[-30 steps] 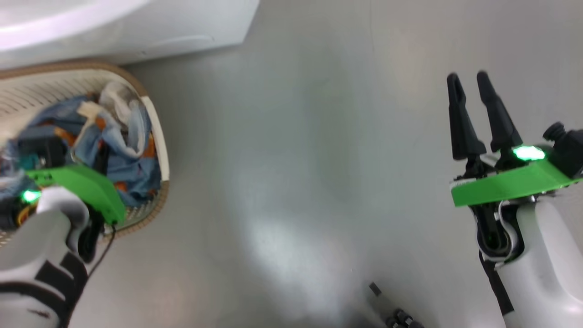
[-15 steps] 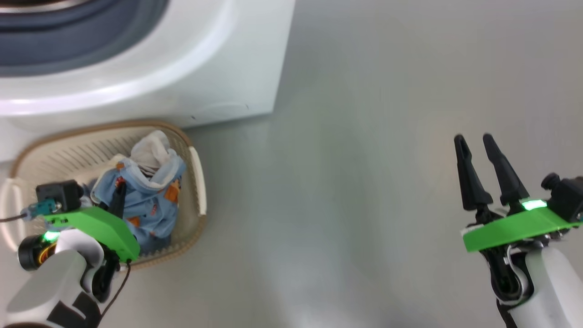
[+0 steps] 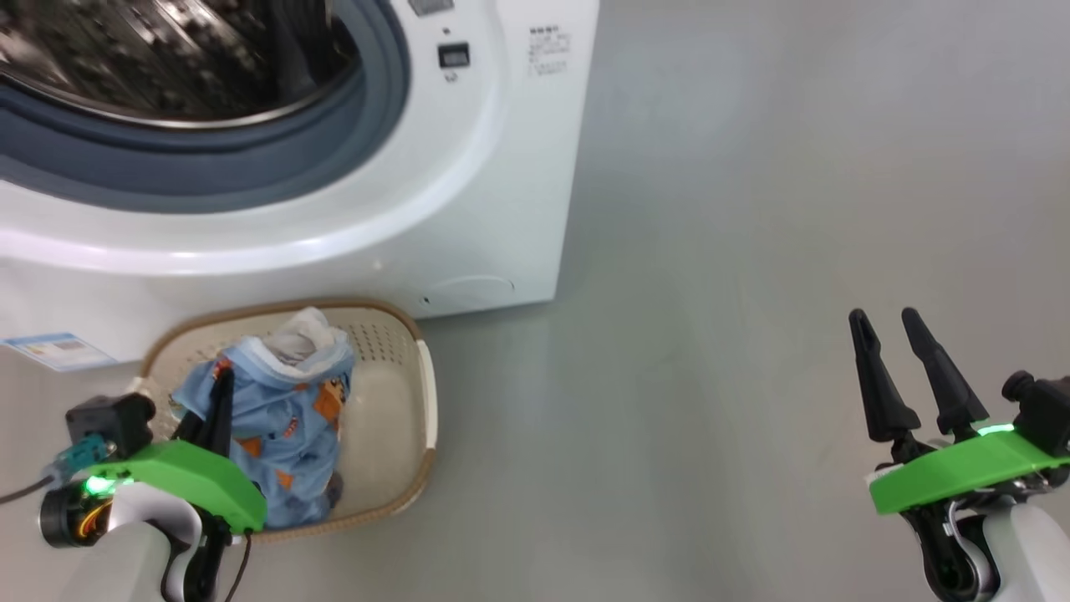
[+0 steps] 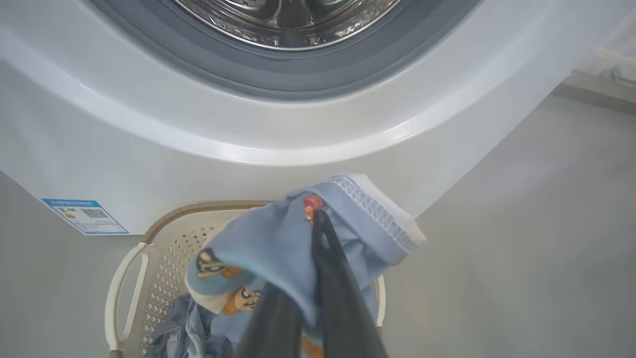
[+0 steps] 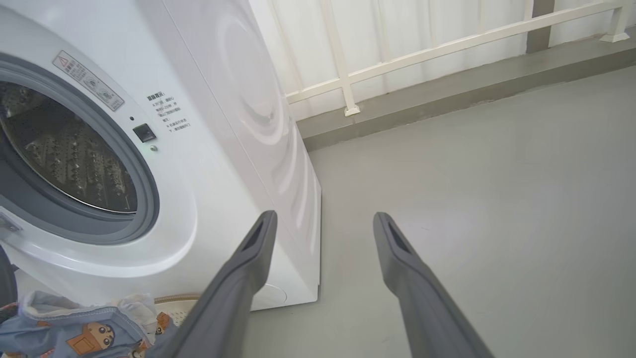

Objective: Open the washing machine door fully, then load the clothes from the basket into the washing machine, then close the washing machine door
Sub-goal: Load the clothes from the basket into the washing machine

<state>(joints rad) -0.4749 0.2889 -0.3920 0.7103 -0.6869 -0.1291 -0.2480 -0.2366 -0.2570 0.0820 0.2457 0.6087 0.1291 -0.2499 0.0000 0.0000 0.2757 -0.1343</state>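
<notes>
clothes [image 4: 268, 243] hang pinched in our left hand [image 4: 318, 219] over the basket [image 3: 389, 401]. our right hand [image 3: 883, 316] is spread at four o'clock.

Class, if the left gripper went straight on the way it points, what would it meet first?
Probably the washer's white front, just below the grey seal; depth is unclear. The left gripper, shut on the clothes, points there.

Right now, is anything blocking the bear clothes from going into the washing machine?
Nothing visible does. The left gripper holds the clothes over the basket; the round opening of the washing machine beyond is uncovered.
</notes>
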